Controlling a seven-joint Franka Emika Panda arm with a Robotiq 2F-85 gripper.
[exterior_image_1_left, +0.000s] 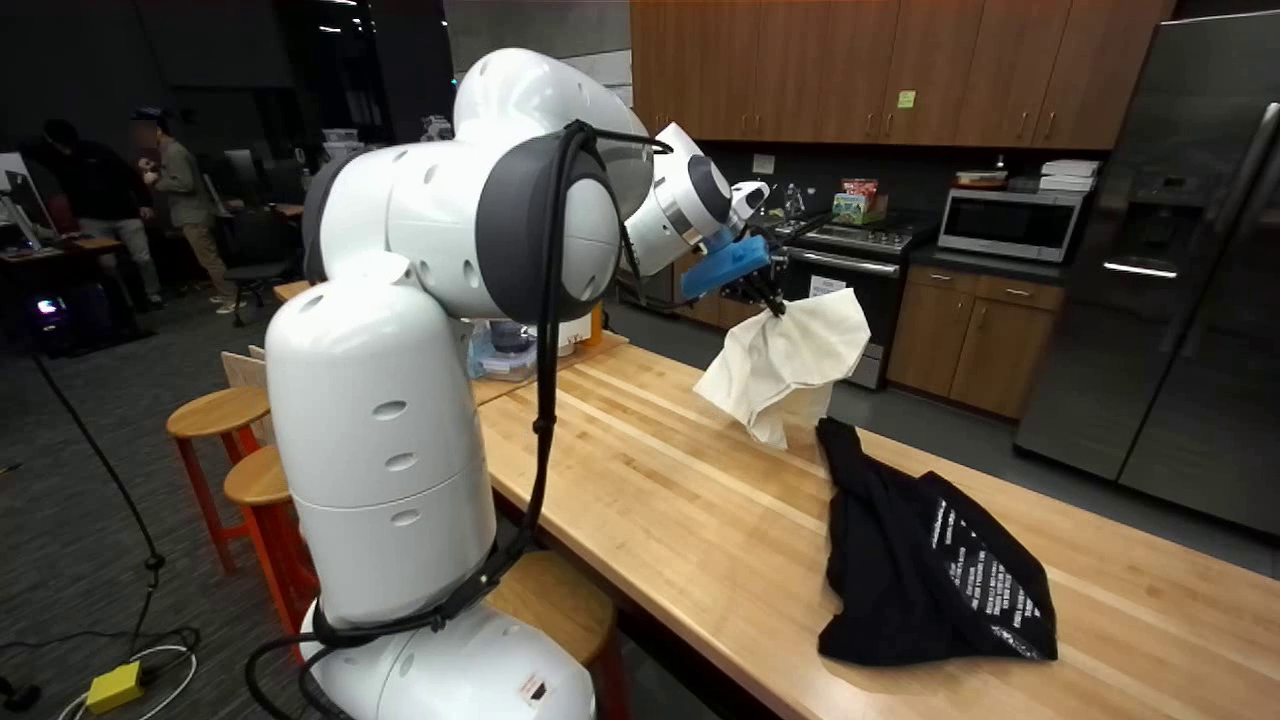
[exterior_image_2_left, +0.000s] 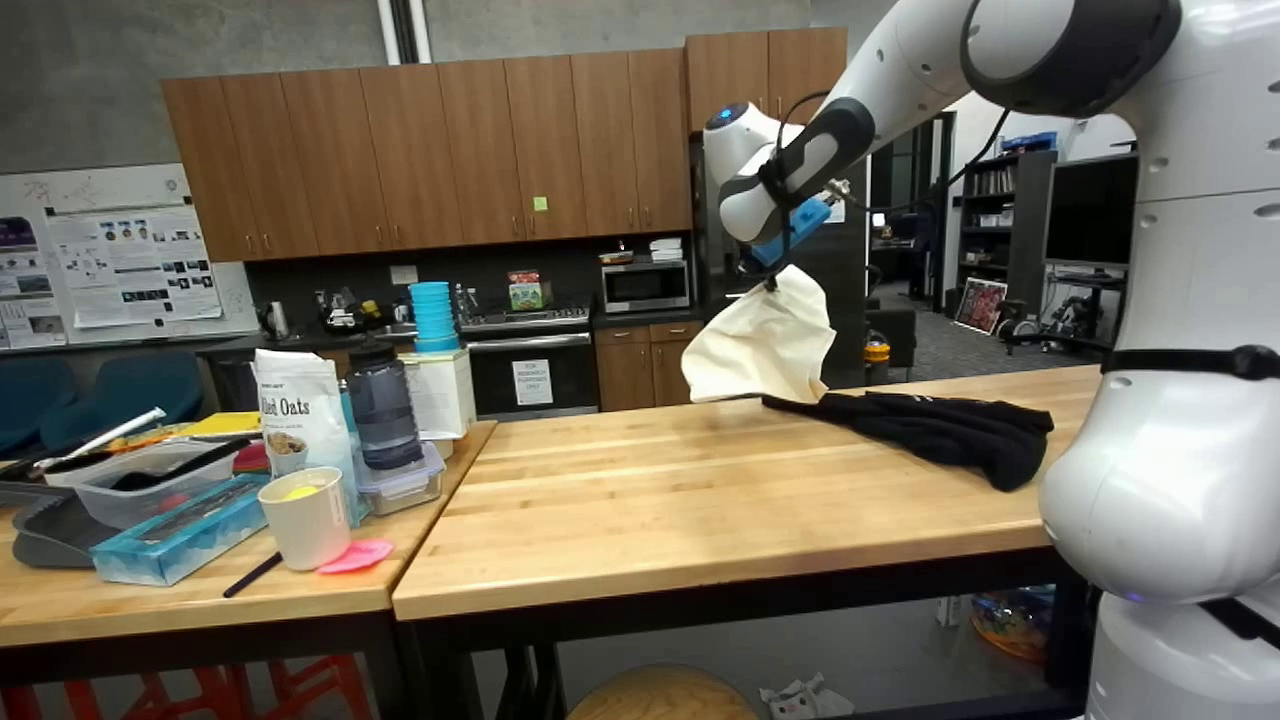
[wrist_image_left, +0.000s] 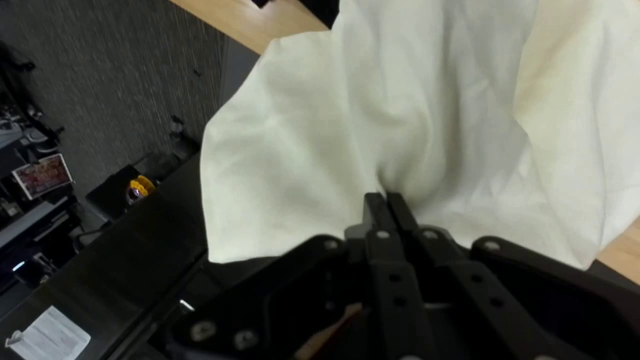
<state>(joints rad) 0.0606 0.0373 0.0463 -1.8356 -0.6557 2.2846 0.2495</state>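
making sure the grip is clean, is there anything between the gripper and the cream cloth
Nothing shows between them: in the wrist view the gripper is shut directly on the cloth, and in both exterior views the cloth hangs from it.

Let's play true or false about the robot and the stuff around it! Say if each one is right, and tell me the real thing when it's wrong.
1. The pincer is shut on the cream cloth. True.
2. The black cloth has white printing on it. True.
3. The black cloth hangs from the pincer. False: it lies on the wooden table.
4. A small yellow-green note is on a cupboard door. True.
5. The dark bottle is lying on its side. False: the dark bottle stands upright.
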